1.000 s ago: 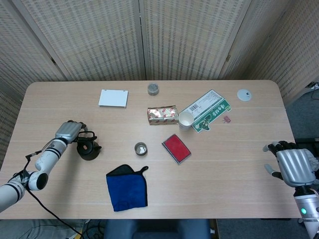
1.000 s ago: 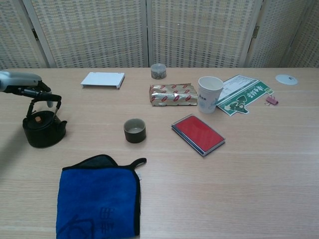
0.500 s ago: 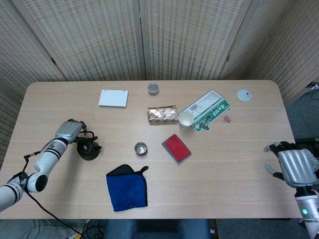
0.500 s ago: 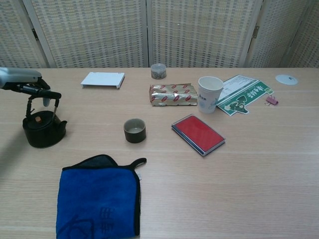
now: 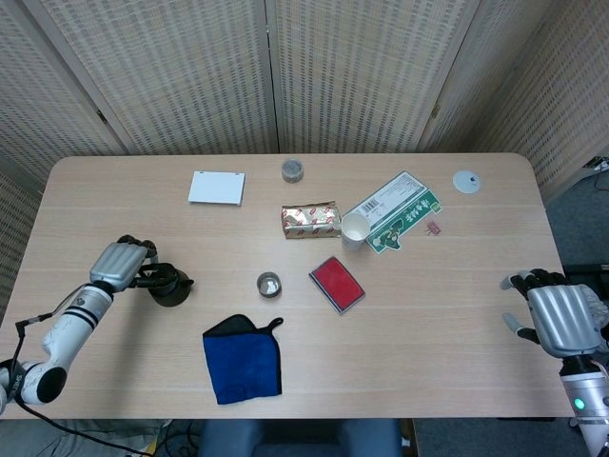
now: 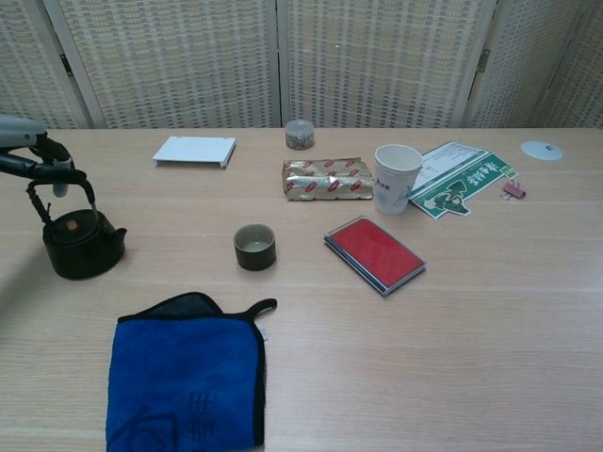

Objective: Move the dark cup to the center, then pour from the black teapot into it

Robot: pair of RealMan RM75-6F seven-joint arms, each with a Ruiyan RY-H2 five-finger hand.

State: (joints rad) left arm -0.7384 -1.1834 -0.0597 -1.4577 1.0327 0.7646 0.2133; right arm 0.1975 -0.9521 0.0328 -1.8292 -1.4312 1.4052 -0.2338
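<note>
The black teapot [image 5: 172,287] [image 6: 81,244] stands at the table's left side with its wire handle up and leaning left. My left hand [image 5: 120,265] [image 6: 30,151] is just left of it, its dark fingers [image 6: 58,175] reaching to the top of the handle; whether they grip it is unclear. The dark cup [image 5: 269,284] [image 6: 254,247] stands upright near the table's middle, well right of the teapot. My right hand [image 5: 561,319] hovers off the table's right front corner, fingers apart and holding nothing; only the head view shows it.
A blue cloth [image 5: 243,359] lies in front of the cup. A red box [image 5: 336,284], a paper cup [image 5: 354,228], a foil packet [image 5: 310,220] and a green-white carton [image 5: 395,211] sit right of and behind it. Further back are a white box [image 5: 216,187] and a small tin [image 5: 292,170].
My left hand has drawn back to the left from over the teapot, and the handle now leans left with the fingers. Teapot body, cup and right hand have stayed put.
</note>
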